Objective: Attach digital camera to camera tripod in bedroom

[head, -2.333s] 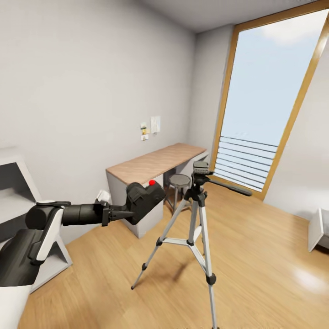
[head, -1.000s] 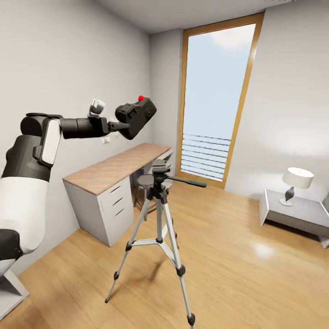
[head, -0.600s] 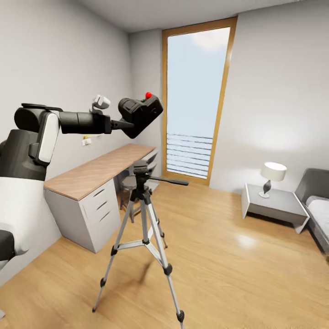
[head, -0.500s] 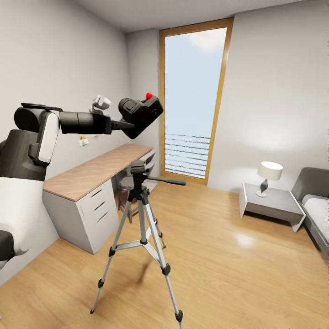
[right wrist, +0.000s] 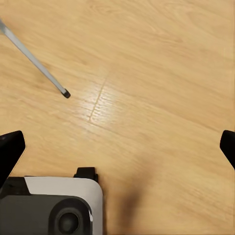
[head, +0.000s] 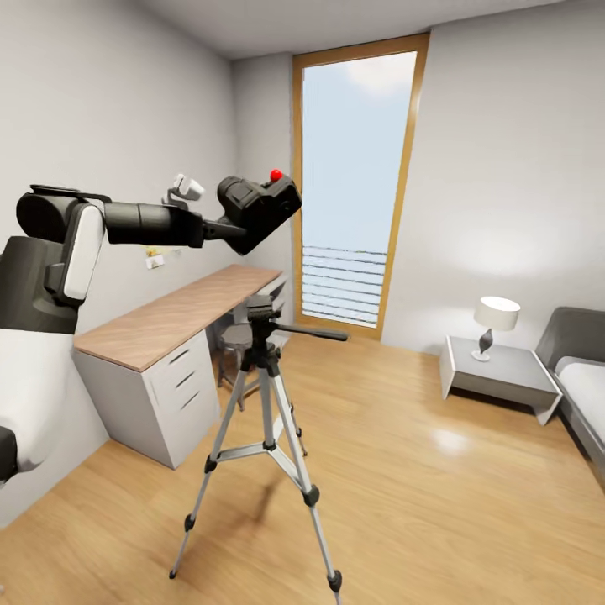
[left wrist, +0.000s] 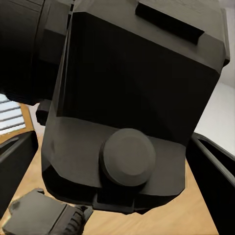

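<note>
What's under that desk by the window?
Under the desk, white drawers fill the near end. Further along, a round stool stands in the open space, partly hidden by the tripod. The stool's legs and the floor beneath are mostly covered.

Bright daylight pours in through the tall wood-framed window [head: 357, 189] far ahead of me. The shiny light wood floor [head: 454, 470] shows white glare spots. My pictures look sharp, with soft shadows.

Open air is lying between the digital camera [head: 259, 209] I am holding in my left gripper [head: 225, 228] and the camera tripod [head: 263, 402] head; its pan handle [head: 311, 332] is jutting rightward, the desk [head: 172, 315] crowding its left.
</note>
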